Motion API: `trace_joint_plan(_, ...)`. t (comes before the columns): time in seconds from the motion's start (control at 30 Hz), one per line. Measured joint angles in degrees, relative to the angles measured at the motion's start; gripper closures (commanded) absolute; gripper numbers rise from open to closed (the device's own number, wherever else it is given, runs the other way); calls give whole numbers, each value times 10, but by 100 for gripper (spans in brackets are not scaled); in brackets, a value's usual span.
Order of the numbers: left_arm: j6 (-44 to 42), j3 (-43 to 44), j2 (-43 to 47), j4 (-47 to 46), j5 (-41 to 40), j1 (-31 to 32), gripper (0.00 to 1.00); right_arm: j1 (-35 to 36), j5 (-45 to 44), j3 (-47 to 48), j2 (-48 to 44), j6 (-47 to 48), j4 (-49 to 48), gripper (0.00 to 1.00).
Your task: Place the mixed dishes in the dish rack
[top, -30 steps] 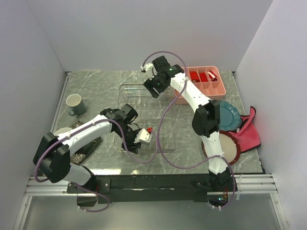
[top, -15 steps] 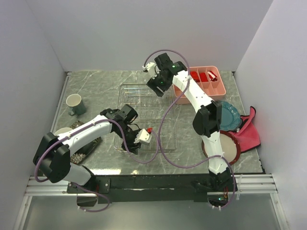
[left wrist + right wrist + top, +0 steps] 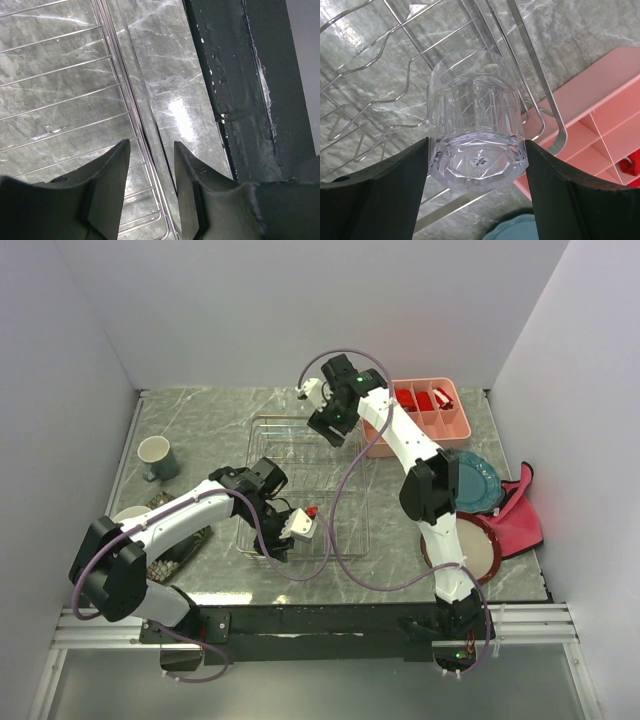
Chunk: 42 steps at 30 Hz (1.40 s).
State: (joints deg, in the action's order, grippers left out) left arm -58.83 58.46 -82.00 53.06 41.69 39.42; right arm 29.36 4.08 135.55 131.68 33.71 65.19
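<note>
On the left, the grey-blue mug (image 3: 155,457) stood on the table (image 3: 200,415), well apart from the dish rack (image 3: 290,440). My left gripper (image 3: 152,150) sat at the rack's near rim. Its fingers were partly spread astride the rim wire and pinched nothing. Further right, my right gripper (image 3: 477,150) clamped the clear glass (image 3: 475,115), base towards the wrist camera, over the rack's far right corner, near the pink tray (image 3: 462,428).

Robot lab cell: plain white partition walls (image 3: 300,310), marble-look table (image 3: 200,420) (aluminium rail (image 3: 530,622) in front).
</note>
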Motion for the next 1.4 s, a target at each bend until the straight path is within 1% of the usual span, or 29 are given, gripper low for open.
trace_joint_plan(0.27,1,0,-3,1,0,0,53,6,-1,-6,17,37,-4,91)
trace_joint_plan(0.37,2,1,-6,1,0,-1,53,12,-8,-7,19,54,-6,87)
trace_joint_plan(0.4,2,1,-7,1,0,-1,52,13,-11,-8,19,59,-6,83)
trace_joint_plan(0.53,2,4,-12,4,1,-2,52,19,-20,-10,19,73,-8,80)
trace_joint_plan(0.83,11,13,-20,10,0,-2,52,21,-16,-12,21,89,-10,85)
trace_joint_plan(0.9,11,15,-23,13,0,-3,52,21,-10,-12,21,98,-10,88)
trace_joint_plan(1.17,11,15,-23,14,0,-3,53,21,1,-7,22,130,-6,89)
trace_joint_plan(1.27,11,15,-23,16,0,-3,62,20,6,-1,23,144,5,89)
trace_joint_plan(1.33,11,14,-22,26,0,-3,75,19,14,14,28,150,17,89)
trace_joint_plan(1.4,10,14,-21,39,1,-3,93,17,26,35,36,153,30,89)
